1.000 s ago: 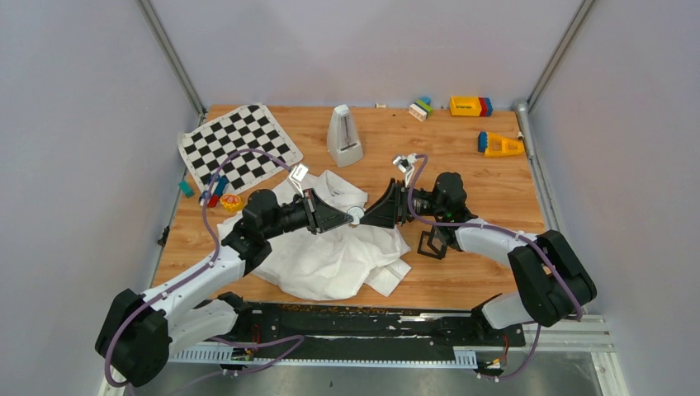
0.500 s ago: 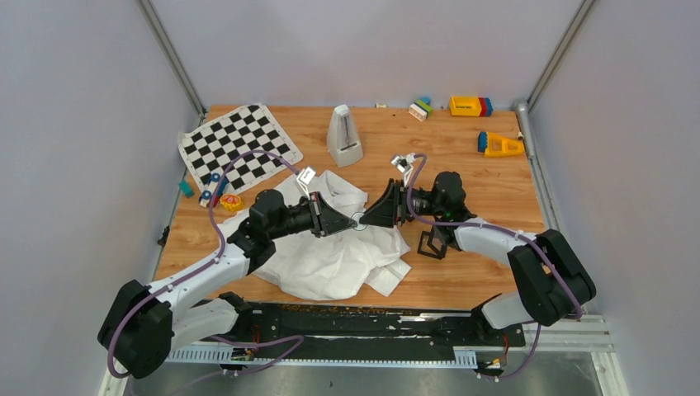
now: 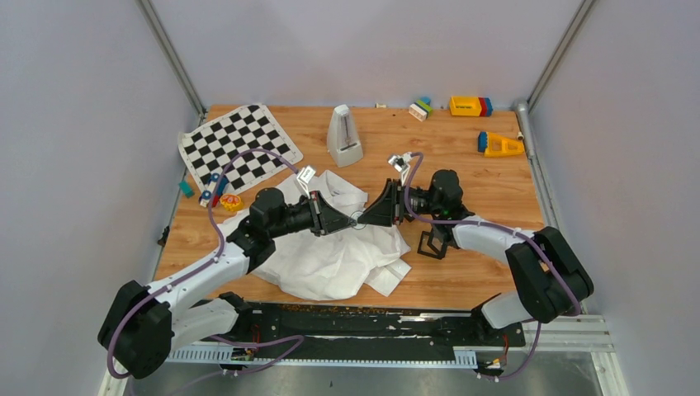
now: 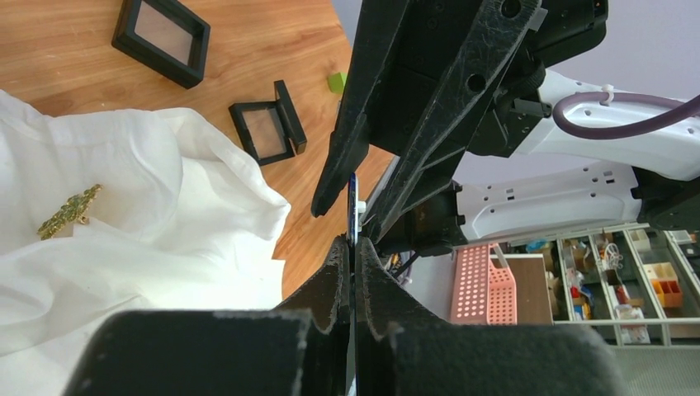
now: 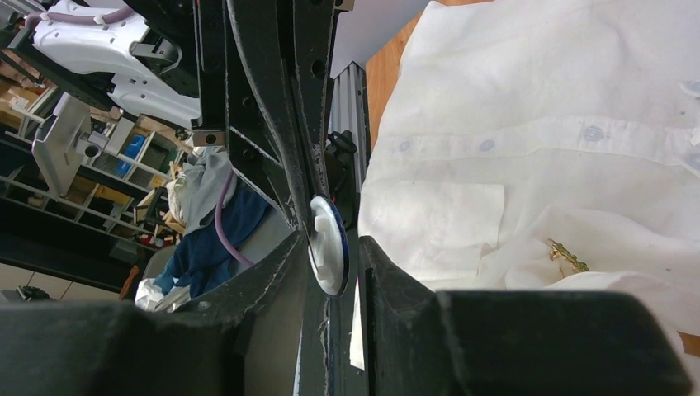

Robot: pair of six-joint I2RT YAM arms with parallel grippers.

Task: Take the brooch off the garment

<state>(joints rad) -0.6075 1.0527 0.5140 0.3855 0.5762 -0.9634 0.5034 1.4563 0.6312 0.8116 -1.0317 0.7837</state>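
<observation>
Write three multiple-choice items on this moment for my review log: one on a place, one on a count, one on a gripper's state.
1. Where does the small glittering gold brooch lie?
A) on the chequered mat
B) on the white cloth shirt
C) on the bare wooden table

2. How many flat black square boxes show in the left wrist view?
A) two
B) four
C) none

3. The left gripper is:
A) wide open
B) shut on the shirt
C) shut on a thin white blue-rimmed disc

Key: 1 B, the brooch rests on a fold of the shirt. 2 A, both boxes lie on the wood beyond the shirt. 3 C, its fingers meet on the disc's edge.
</observation>
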